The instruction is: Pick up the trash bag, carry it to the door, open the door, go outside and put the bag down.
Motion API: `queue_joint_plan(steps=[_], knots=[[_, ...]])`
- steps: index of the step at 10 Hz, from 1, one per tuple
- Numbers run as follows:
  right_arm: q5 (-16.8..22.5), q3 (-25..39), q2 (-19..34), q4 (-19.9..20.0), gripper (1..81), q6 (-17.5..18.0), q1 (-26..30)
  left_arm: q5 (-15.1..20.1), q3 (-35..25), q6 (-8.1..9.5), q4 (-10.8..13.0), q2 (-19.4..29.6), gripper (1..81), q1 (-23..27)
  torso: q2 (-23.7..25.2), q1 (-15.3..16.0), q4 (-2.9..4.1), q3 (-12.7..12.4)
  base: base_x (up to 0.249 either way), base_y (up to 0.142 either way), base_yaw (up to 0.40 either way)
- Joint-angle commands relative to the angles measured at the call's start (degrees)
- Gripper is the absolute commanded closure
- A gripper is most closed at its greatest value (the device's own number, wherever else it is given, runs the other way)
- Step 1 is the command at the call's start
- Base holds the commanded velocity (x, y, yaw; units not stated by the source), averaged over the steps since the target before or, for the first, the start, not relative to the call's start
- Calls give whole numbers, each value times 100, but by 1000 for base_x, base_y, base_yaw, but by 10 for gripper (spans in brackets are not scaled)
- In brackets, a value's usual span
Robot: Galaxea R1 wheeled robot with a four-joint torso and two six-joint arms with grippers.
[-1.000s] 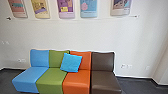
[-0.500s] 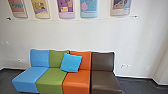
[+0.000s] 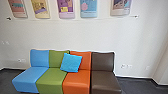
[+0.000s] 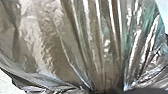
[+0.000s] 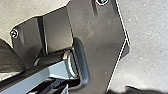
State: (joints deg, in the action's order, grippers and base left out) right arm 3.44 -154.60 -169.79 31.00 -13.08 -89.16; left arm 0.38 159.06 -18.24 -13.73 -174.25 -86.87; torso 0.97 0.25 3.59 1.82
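Gathering into tight folds, the trash bag (image 4: pixel 75 37) seems clenched by the left tool (image 4: pixel 107 91), probably for carrying; the right tool's state I cannot tell.

On the dark floor (image 3: pixel 135 85) stands a sofa made of a blue seat (image 3: pixel 26 78), a green seat (image 3: pixel 51 78), an orange seat (image 3: pixel 77 81) and a brown seat (image 3: pixel 105 81), with a bright blue cushion (image 3: pixel 71 62) tilted against the green and orange backrests.
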Motion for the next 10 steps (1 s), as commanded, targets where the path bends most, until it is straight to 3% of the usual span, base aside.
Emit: queue_joint_plan(steps=[1,5,10], knots=[[395,1,22,-33,10,-28,254,402,2,-40,-34,30,811,245,0,0,0,-2,0,0,0],[351,1,22,-33,10,-28,254,410,2,-40,-34,30,811,262,0,0,0,-2,0,0,0],[351,1,22,-33,10,-28,254,437,2,-40,-42,30,811,271,0,0,0,-2,0,0,-121]])
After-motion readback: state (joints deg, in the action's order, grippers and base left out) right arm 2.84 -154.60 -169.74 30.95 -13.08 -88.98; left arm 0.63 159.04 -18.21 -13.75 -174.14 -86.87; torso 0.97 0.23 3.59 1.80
